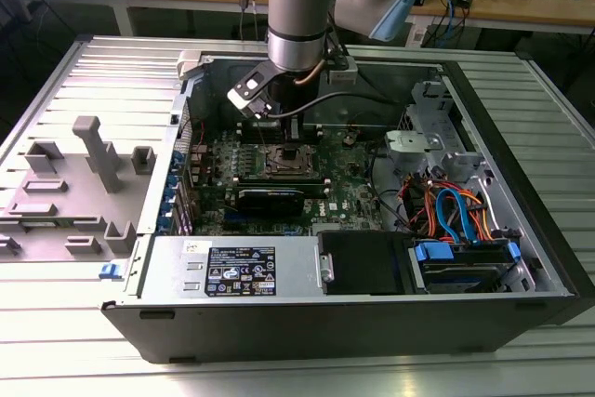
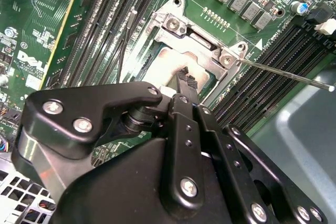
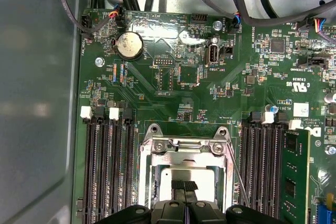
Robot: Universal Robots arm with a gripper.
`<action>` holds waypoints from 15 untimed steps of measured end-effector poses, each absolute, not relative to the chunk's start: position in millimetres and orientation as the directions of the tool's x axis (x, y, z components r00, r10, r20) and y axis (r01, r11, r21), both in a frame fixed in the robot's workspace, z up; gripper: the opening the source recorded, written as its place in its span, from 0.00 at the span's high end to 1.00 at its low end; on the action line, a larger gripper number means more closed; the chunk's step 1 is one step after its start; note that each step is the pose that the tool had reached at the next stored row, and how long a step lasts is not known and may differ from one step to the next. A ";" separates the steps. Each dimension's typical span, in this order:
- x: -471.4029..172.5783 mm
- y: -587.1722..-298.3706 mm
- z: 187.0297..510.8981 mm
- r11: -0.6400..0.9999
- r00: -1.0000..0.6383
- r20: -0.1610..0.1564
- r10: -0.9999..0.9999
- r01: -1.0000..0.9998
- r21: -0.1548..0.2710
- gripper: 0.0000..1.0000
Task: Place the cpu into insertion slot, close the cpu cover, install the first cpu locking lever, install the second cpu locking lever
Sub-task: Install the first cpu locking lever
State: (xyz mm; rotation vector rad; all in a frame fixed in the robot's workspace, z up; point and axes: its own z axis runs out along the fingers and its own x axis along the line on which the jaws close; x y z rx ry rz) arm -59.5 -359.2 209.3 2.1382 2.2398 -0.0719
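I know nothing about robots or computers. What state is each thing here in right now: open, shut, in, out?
computer case: open, side panel off.
cpu: lying in the insertion slot.
cpu cover: lowered flat, cpu showing through its window.
locking lever: sticking out free, not latched.
fingers: shut, tips over the cpu.

Memory slots [image 3: 107, 171] flank the insertion slot [image 3: 150, 177] closely; a thin locking lever [image 3: 234, 174] slants alongside.

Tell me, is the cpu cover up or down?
Down: the cover lies flat, with the cpu showing through its window.
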 end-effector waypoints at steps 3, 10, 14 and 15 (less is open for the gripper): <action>-59.5 -359.2 210.0 0.046 -0.046 -0.064 0.997 0.999 -0.003 0.89; -59.5 -359.2 214.5 0.046 -0.046 -0.064 0.997 0.999 -0.003 0.89; -59.5 -359.2 218.6 0.046 -0.046 -0.063 0.997 0.999 -0.003 0.89; -59.5 -359.2 219.7 0.046 -0.046 -0.063 0.997 0.999 -0.003 0.89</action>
